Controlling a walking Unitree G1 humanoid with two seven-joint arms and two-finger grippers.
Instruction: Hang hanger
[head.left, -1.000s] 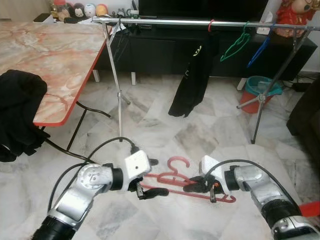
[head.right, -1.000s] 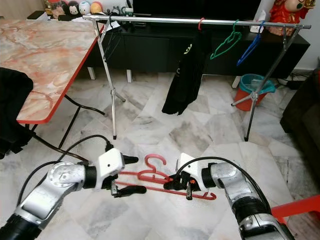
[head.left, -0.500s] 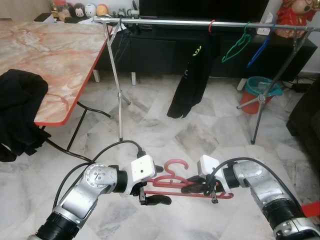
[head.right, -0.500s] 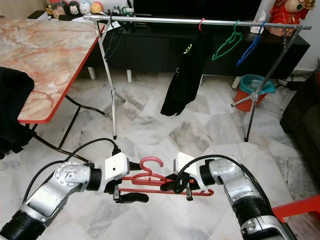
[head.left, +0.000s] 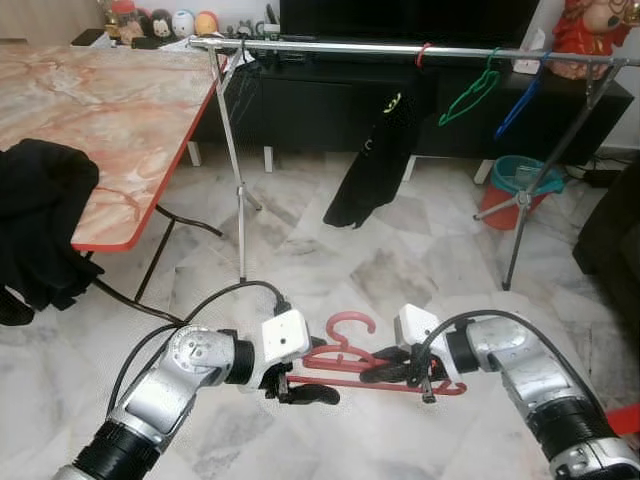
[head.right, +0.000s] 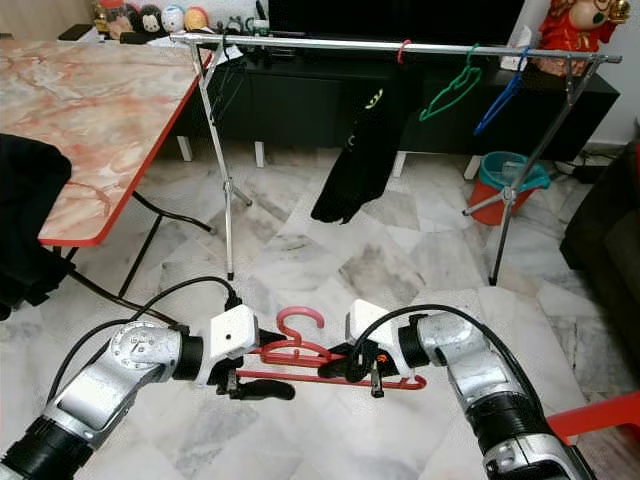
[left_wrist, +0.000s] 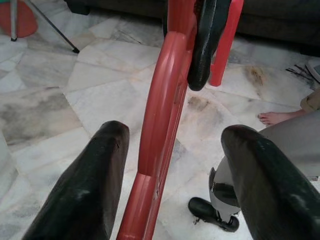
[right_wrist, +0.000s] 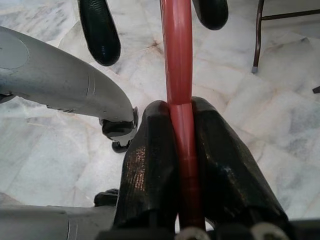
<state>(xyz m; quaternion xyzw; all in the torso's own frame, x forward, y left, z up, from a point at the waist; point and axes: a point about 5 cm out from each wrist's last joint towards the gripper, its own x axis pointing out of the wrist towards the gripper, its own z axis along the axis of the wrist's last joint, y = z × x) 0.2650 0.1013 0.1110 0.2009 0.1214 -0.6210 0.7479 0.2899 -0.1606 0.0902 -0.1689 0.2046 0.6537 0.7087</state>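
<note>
Hanger: the red hanger is held low, in the air above the marble floor, between the two arms, hook turned up and toward the rail.
Right gripper: the right gripper is clenched on the hanger's bar, one black finger pressed against each side of the red plastic; this arm carries the weight.
Left gripper: the left gripper is released, its fingers spread wide with the hanger's shoulder running between them, apparently untouched by either finger.
Why held so: judged from this, the hanger is being passed or steadied between the arms; the open left gripper straddles the shoulder, ready to close on it while the right keeps its grip.
Relation: the left gripper sits at the end toward the robot's left, the right gripper nearer the middle of the bar, the two tips close together.
Rail: the metal rail stands well ahead and above, carrying a black garment, a green hanger and a blue hanger; open rail lies left of the garment.
Bench: the marble-topped bench stands to the left, with dark clothing draped over its near end.
</note>
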